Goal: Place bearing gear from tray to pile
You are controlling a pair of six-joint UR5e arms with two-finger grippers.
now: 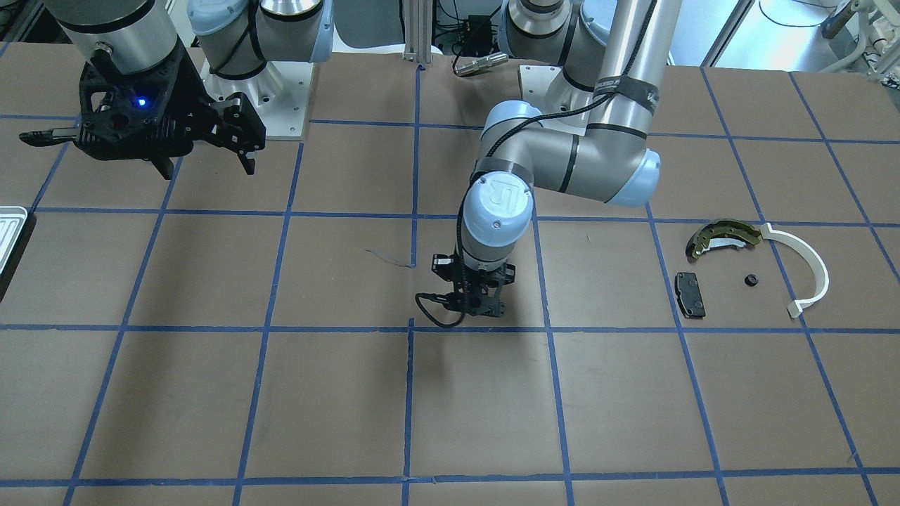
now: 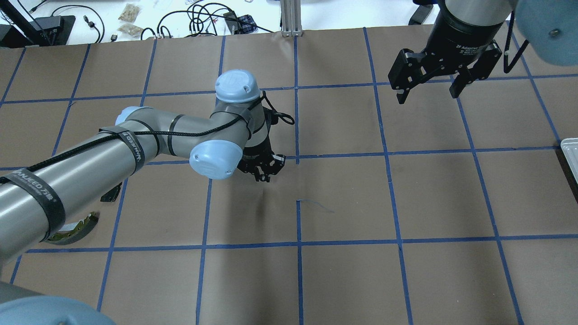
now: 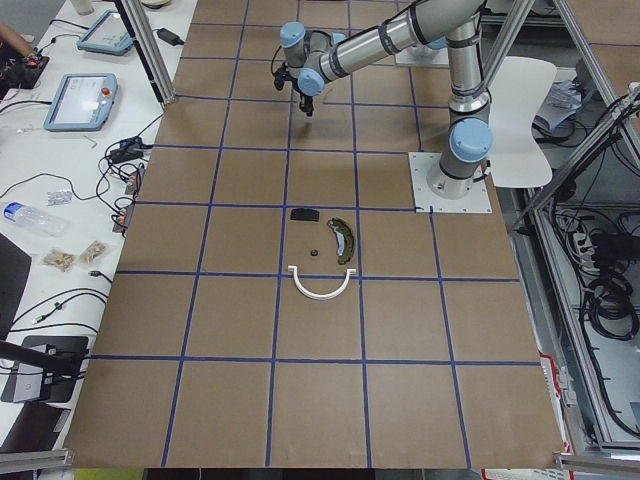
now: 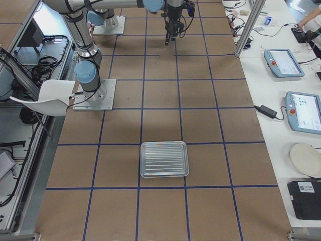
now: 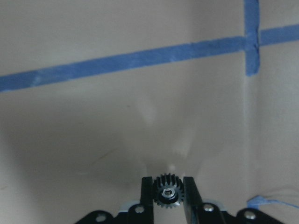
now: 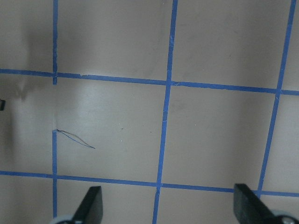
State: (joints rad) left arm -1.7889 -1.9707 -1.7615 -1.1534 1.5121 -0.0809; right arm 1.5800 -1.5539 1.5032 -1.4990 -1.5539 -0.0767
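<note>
My left gripper (image 5: pixel 168 187) is shut on a small black toothed bearing gear (image 5: pixel 168 191). It holds the gear low over the brown table near the middle (image 1: pixel 478 309) (image 2: pixel 262 174). The pile lies toward my left: a brass-and-dark brake shoe (image 1: pixel 721 237), a white plastic arc (image 1: pixel 808 270), a black brake pad (image 1: pixel 690 294) and a small black round part (image 1: pixel 751 280). The silver ribbed tray (image 4: pixel 164 159) lies far to my right with nothing on it. My right gripper (image 2: pixel 426 95) is open and holds nothing, raised above the table.
The table is brown paper with a blue tape grid (image 1: pixel 415 211). The arms' white base plates (image 1: pixel 281 105) sit at the robot side. Side benches hold tablets (image 4: pixel 283 63) and cables. A loose thread of blue tape lies on the paper near the centre.
</note>
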